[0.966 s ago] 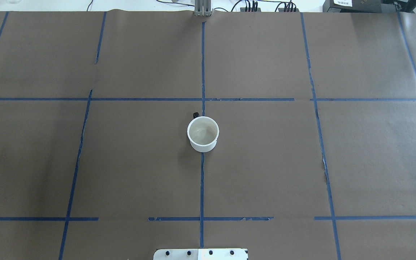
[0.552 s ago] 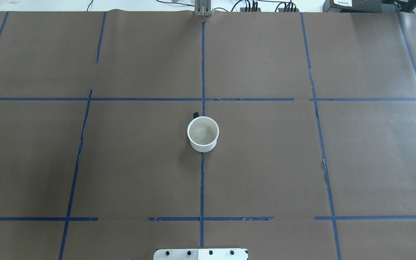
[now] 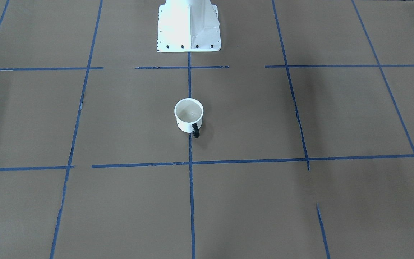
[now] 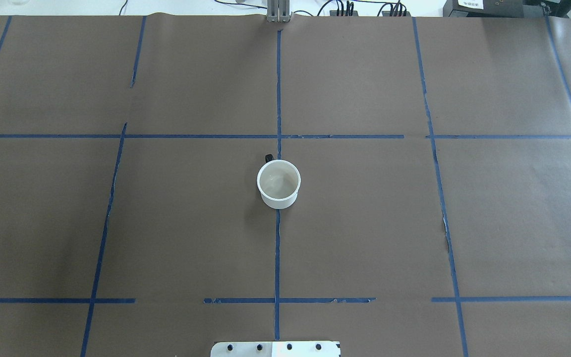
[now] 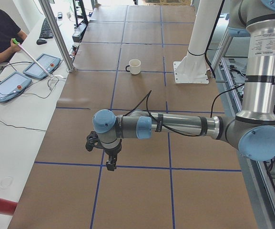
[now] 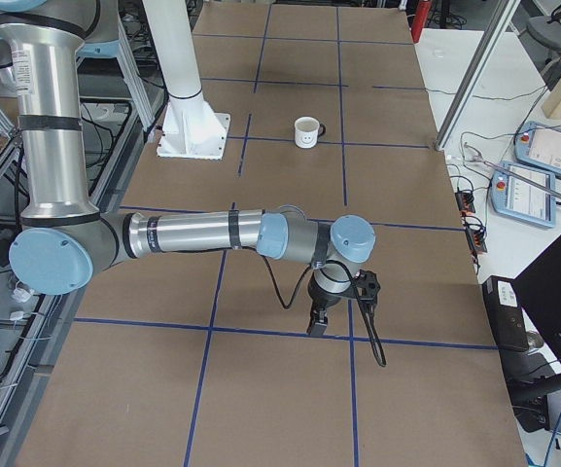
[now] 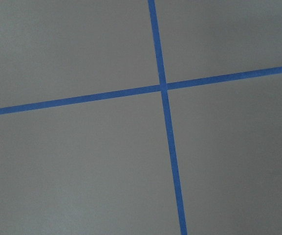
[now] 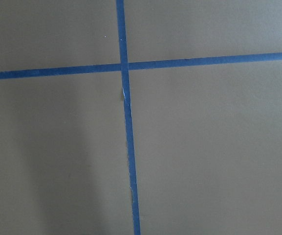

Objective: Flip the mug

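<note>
Black and small, the left tool (image 5: 110, 165) hangs from its arm, pointing down, well above the surface (image 4: 365, 223). It shows only from the side, far off, so I cannot tell if its fingers are apart or together. Its own camera sees just brown paper and two blue tape lines (image 7: 163, 88) that cross.

The right tool (image 6: 317, 327) is the same. It points down, well above the paper at the other end of the surface, and I cannot tell if it is open or closed. Under it two tape lines cross too.

Neither tool holds anything that I can see. Both are well apart from the mug (image 4: 278, 198).

The mug stands in the middle of the surface, right on the long middle tape line, in front of the robot's white base (image 3: 189, 25). It is upright, with its open mouth facing up, and the inside is pale. Its black handle (image 3: 196, 131) sticks out on the side away from the base. From the right end of the room I can see a little smiley face (image 6: 305, 139) on its white side.
</note>
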